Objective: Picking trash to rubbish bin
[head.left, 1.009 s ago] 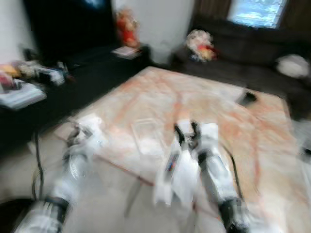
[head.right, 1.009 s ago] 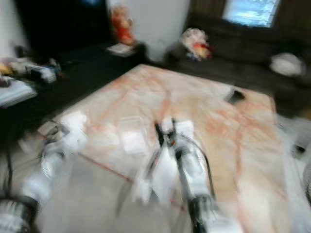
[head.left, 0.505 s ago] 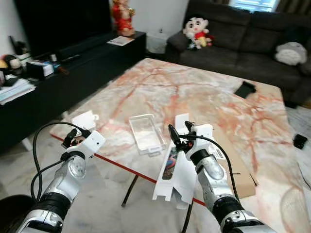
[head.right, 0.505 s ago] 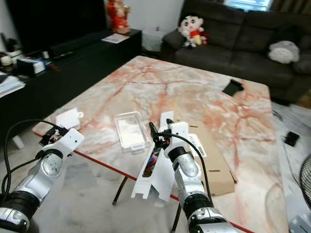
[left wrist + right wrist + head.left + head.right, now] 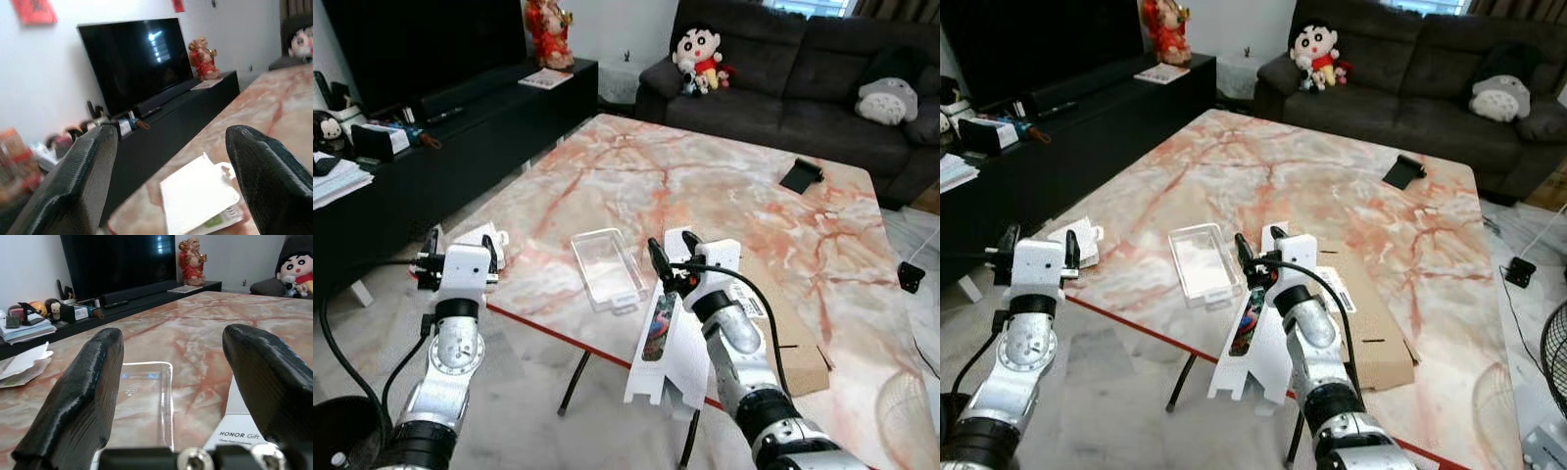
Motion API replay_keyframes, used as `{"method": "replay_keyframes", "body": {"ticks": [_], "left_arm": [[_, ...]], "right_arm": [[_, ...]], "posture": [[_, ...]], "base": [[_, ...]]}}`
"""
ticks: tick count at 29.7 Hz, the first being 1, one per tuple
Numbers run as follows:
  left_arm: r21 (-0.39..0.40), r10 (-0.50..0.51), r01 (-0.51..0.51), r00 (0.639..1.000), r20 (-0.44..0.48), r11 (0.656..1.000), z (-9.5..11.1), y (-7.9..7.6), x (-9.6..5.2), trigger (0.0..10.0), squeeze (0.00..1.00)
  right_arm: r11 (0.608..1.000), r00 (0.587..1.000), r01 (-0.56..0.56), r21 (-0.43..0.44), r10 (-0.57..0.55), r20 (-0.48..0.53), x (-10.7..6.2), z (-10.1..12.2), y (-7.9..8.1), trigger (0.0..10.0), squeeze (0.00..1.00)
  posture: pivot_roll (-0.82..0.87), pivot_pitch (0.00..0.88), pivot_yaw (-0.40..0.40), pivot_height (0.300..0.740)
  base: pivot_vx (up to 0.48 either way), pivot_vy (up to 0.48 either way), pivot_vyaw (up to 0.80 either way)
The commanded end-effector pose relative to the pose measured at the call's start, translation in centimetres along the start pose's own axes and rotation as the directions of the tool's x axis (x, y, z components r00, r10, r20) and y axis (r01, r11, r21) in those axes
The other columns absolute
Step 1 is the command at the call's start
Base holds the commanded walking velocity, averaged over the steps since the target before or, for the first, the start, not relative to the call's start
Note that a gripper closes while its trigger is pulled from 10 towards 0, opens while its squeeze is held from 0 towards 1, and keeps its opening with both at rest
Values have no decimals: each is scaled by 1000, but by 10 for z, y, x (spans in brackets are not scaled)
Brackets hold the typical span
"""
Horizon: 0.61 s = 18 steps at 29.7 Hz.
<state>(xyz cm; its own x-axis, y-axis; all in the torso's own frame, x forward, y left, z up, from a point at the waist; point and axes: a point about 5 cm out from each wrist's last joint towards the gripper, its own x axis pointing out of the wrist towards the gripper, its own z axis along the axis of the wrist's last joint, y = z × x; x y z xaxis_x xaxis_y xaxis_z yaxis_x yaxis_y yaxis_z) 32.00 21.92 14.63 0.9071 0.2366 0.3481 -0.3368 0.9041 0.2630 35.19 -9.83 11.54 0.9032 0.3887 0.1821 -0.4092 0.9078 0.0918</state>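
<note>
From the head views, the job looks barely begun: trash lies all along the near edge of the marble table (image 5: 724, 186), namely a crumpled white packet (image 5: 494, 240) at the near left corner, a clear plastic tray (image 5: 605, 267) toward the middle of that edge, a long white carton (image 5: 668, 338) hanging off the edge, and a flattened cardboard box (image 5: 1371, 318) beside it. The left gripper (image 5: 458, 257) hovers with fingers spread just before the packet, holding nothing; the right gripper (image 5: 668, 262) is spread too, over the carton's upper end, not pinching it. A dark round rim at the lower left corner of the left eye view may be the rubbish bin, but it is cut off and I cannot tell. The left wrist view looks between parted fingers (image 5: 83, 181) at the packet (image 5: 200, 196), its lower part cropped. The right wrist view shows parted fingers (image 5: 80, 401) framing the tray (image 5: 146, 396), with the carton's printed end (image 5: 239, 433) partly hidden behind the mount.
</note>
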Motion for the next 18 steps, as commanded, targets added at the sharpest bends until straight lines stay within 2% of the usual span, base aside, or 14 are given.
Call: {"method": "replay_keyframes", "body": {"ticks": [1, 9, 13, 15, 18], "left_arm": [[-62, -6, 6, 1000, 10, 998, 3, -2, -2, 10000, 0], [-80, 15, -13, 1000, 26, 997, 6, -1, -1, 10000, 0], [-80, 15, -14, 1000, 23, 997, 5, 0, -1, 10000, 0], [-80, 17, -15, 1000, 22, 997, 5, 1, -1, 10000, 0], [-78, 20, -19, 1000, 23, 997, 5, 2, 0, 10000, 0]], "right_arm": [[1000, 1000, -11, -10, 11, 23, 4, 8, 0, 10000, 0], [1000, 1000, -16, -22, 16, 24, 4, 8, 0, 10000, 0], [999, 999, -26, -34, 27, 23, 4, 8, 2, 10000, 0], [999, 999, -26, -33, 27, 22, 4, 8, 2, 10000, 0], [1000, 1000, -20, -19, 20, 18, 4, 7, 2, 10000, 0]], "posture": [[67, 1, -72, 740], [64, 1, -71, 740], [66, 1, -71, 740], [66, 1, -71, 740], [67, 4, -72, 740]], "base": [[0, 0, 0], [0, 0, 0], [0, 0, 603], [281, 0, 800], [0, 0, 0]]}}
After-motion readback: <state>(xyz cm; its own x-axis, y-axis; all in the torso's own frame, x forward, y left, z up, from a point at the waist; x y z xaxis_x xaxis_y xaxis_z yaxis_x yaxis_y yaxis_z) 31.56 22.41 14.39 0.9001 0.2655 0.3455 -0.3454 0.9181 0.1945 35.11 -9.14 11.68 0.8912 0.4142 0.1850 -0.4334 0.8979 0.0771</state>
